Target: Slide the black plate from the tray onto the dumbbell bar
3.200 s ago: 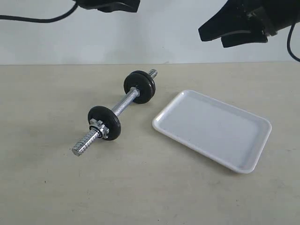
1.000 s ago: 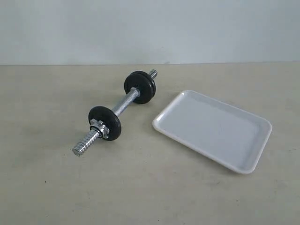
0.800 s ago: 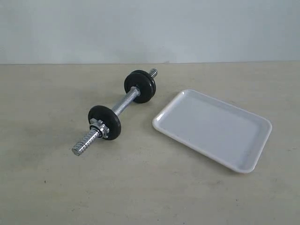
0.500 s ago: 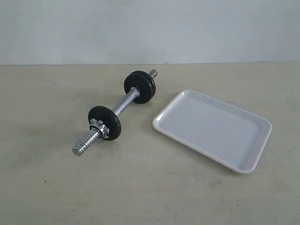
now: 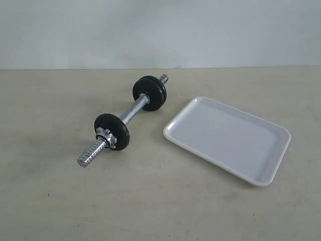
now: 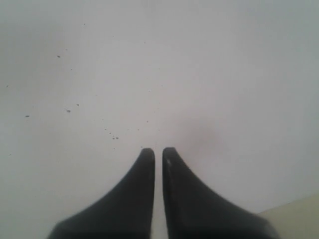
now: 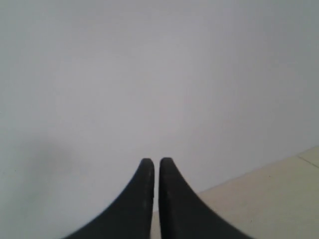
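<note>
The beige surface [image 5: 150,206] filled the exterior view, with a pale wall behind it. On its right lay the white tray [image 5: 226,141], flat and turned at an angle, showing its glossy floor and low rim. Just left of the tray, apart from it, the bar [image 5: 131,113] lay on the surface, running from near left to far right, with coarse thread at both ends.

The left pincer [image 6: 158,152] was closed, its 2 dark fingers almost touching with nothing between them, set against the pale wall. The right pincer [image 7: 156,162] was closed the same way and gripped nothing, with a strip of the surface beyond it.

At the bar's far end sat a thick black stack [image 5: 155,95], seemingly 2 discs pressed face to face. The plate was probably one of them; which one could not be told. A single black disc [image 5: 119,129] stood near the close end, with a silver nut [image 5: 104,134] against its outer face.
</note>
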`<move>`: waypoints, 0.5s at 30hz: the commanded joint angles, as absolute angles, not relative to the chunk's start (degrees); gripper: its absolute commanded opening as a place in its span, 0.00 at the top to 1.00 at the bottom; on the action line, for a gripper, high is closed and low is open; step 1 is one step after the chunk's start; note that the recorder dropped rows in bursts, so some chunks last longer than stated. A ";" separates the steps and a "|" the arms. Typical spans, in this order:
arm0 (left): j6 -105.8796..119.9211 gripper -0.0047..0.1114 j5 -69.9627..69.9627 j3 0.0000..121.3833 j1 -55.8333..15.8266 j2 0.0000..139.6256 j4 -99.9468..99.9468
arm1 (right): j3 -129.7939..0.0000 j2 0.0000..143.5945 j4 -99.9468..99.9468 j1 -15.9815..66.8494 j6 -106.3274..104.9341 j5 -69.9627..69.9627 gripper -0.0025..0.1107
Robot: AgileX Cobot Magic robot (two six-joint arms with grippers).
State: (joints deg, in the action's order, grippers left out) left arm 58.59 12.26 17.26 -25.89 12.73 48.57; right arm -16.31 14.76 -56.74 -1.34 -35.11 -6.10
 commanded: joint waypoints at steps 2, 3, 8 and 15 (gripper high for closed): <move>57.81 0.92 12.76 16.97 -25.71 12.41 49.19 | -12.40 14.64 -56.72 -1.51 -21.06 -5.47 0.97; 57.81 0.92 12.76 16.97 -25.71 12.41 49.19 | -11.89 14.64 -56.82 -1.51 -16.76 -4.20 0.97; 57.81 0.92 12.76 16.97 -25.71 12.41 49.03 | -11.38 14.64 -56.71 -1.51 -10.98 -0.75 0.97; 57.81 0.92 12.76 16.97 -25.71 12.41 49.03 | -11.38 14.64 -56.71 -1.51 -10.98 -1.03 0.97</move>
State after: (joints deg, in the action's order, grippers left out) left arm 58.47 12.35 17.23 -25.89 12.73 48.62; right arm -11.58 14.76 -57.34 -1.34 -11.07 -1.37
